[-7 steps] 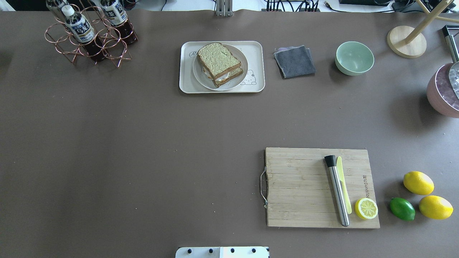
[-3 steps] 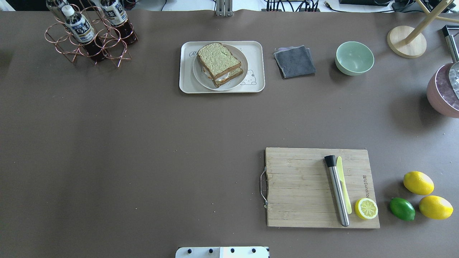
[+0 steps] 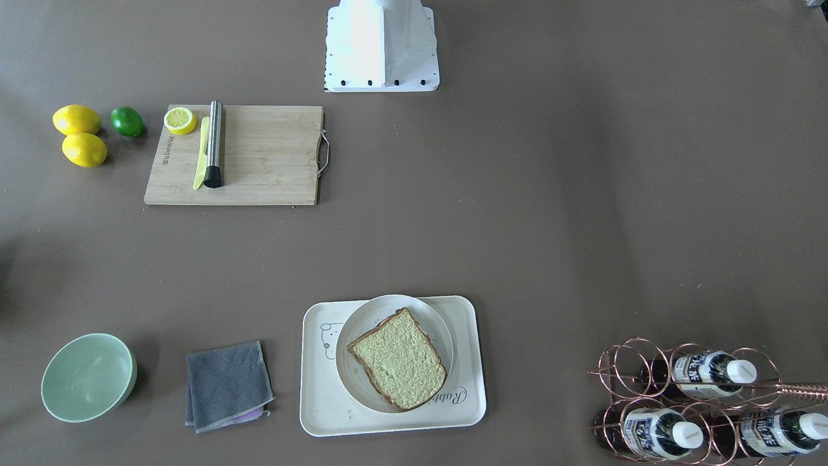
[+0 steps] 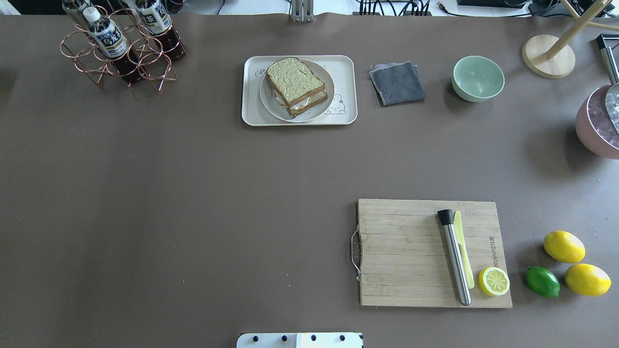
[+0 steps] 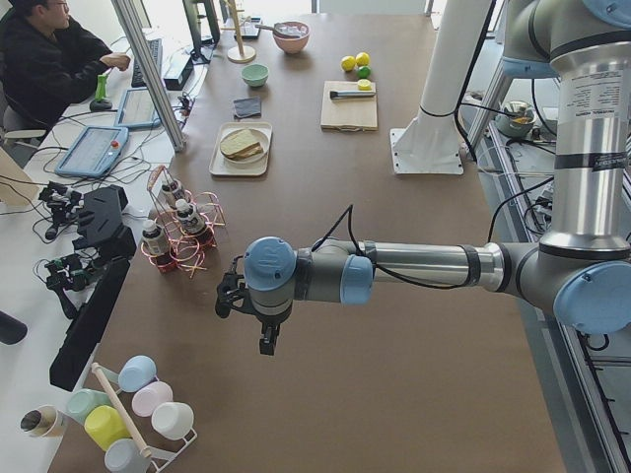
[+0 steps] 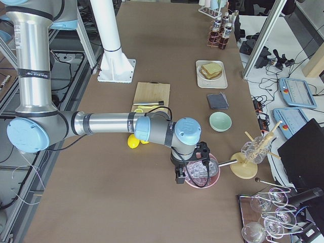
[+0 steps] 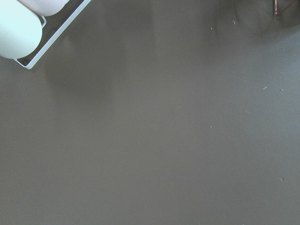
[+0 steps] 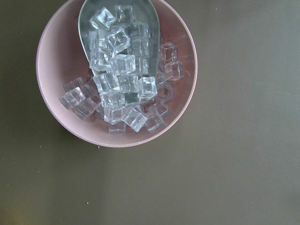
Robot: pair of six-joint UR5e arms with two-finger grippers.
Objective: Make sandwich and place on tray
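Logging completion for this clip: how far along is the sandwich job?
Done: the sandwich is stacked on a plate that sits on the tray. In hand: nothing; the left gripper hangs over bare table, the right gripper over the ice bowl, both far from the tray. Left: nothing visible.

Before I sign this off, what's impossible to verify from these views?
egg: in the front-facing view the top slice of the sandwich covers it; overhead shows only a white sliver.
pink bowl: cut by overhead's right edge.
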